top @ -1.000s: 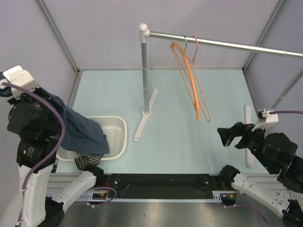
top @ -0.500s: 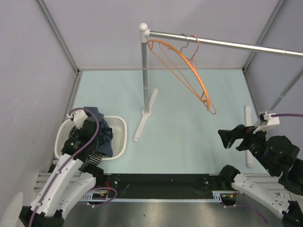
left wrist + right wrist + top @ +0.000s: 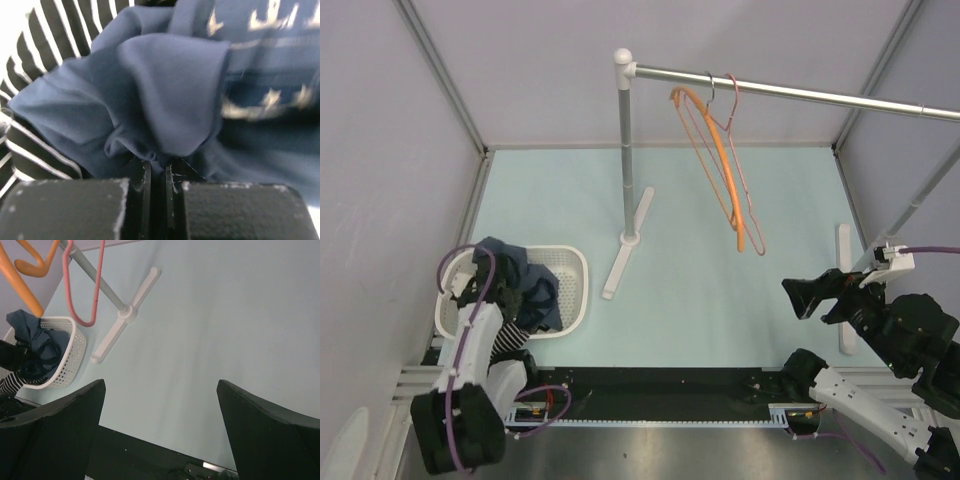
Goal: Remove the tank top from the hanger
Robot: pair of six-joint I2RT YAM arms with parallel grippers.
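The orange hanger (image 3: 720,166) (image 3: 21,281) hangs bare from the metal rail (image 3: 790,93). The striped garment lies at the near edge of the white basket (image 3: 572,262), partly under a navy tank top (image 3: 525,288) (image 3: 170,90). My left gripper (image 3: 500,285) (image 3: 158,167) is down in the basket, shut on a fold of that navy tank top. At the right side my right gripper (image 3: 802,297) (image 3: 160,390) hovers open over the mat, holding nothing.
A thin pink wire hanger (image 3: 750,212) (image 3: 82,295) hangs beside the orange one. The rail's grey post (image 3: 628,150) stands on a white foot mid-table. Purple-grey walls close in the light blue mat (image 3: 720,310).
My left arm came down from high on the left, carrying the navy tank top into the basket. The orange hanger swung out and back. The right arm barely moved.
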